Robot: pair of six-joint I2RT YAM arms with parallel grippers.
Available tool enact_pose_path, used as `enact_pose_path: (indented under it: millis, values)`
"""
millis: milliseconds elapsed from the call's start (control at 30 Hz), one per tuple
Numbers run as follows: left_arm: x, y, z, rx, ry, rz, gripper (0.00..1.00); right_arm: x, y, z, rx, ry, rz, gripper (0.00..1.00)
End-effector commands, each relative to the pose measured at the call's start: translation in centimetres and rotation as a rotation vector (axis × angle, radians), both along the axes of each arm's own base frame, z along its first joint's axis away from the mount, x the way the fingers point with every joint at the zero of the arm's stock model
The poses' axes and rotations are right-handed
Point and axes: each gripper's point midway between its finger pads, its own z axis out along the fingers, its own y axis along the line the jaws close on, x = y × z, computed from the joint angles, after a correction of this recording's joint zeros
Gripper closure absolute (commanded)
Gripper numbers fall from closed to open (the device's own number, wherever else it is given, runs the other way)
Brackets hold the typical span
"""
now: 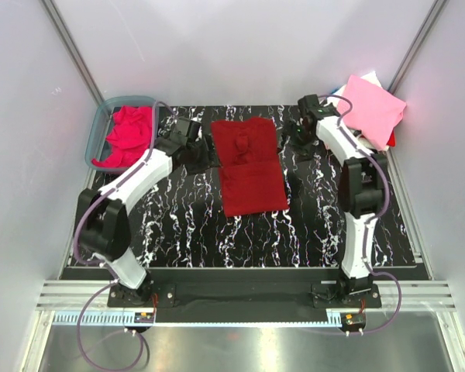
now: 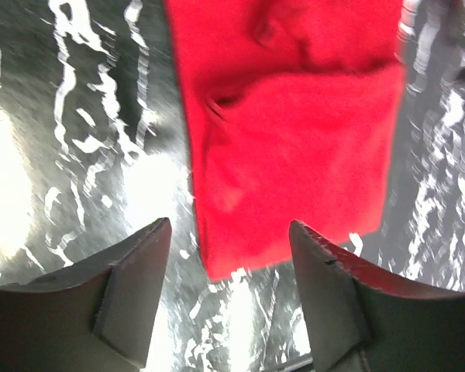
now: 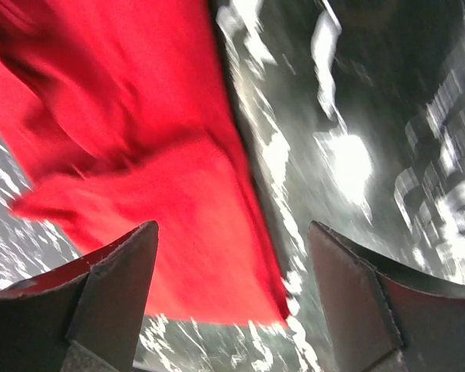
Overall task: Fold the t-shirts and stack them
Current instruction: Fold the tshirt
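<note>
Fingers wide apart on both arms: left fingers (image 2: 132, 294) and right fingers (image 3: 112, 294) hold nothing. The crimson t-shirt (image 1: 248, 167) lies centred on the tabletop (image 1: 178, 225), folded into a long rectangle, rumpled at its far end.

Both arms reach from the near edge of the table (image 1: 310, 225) toward its far half, elbows bent. The left gripper (image 1: 195, 147) points inward to the right and the right gripper (image 1: 298, 138) inward to the left. Each has its jaws spread, gripping nothing.
</note>
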Motion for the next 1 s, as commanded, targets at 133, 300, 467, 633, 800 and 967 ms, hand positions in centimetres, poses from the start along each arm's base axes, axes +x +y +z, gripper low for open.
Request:
enact_pose_path:
  millis: [133, 300, 467, 633, 800, 967]
  values:
    - [-4.5, -3.1, -2.1, -0.052, -0.038, -0.074, 0.31, -7.6, -0.8, 0.7, 0.068, -0.022, 0.011, 0.14]
    - [-7.5, -4.5, -5.5, -0.105, 0.004, -0.091, 0.32, -11.4, 1.2, -1.1, 0.214, 0.038, 0.074, 0.24]
    - [-9.6, -4.8, -8.2, -0.125, 0.041, -0.099, 0.33, -14.5, 1.4, -4.1, 0.260, 0.111, 0.082, 0.32]
    - [-10.2, -5.1, -8.8, -0.124, 0.044, -0.103, 0.34, -15.9, 1.4, -6.2, 0.268, 0.156, 0.074, 0.44]
    - [-10.4, -5.1, -9.7, -0.106, 0.054, -0.095, 0.35, -16.2, 1.4, -6.8, 0.268, 0.161, 0.073, 0.50]
    - [-10.8, -4.9, -10.9, -0.101, 0.066, -0.087, 0.38, -16.3, 1.3, -6.9, 0.267, 0.159, 0.075, 0.57]
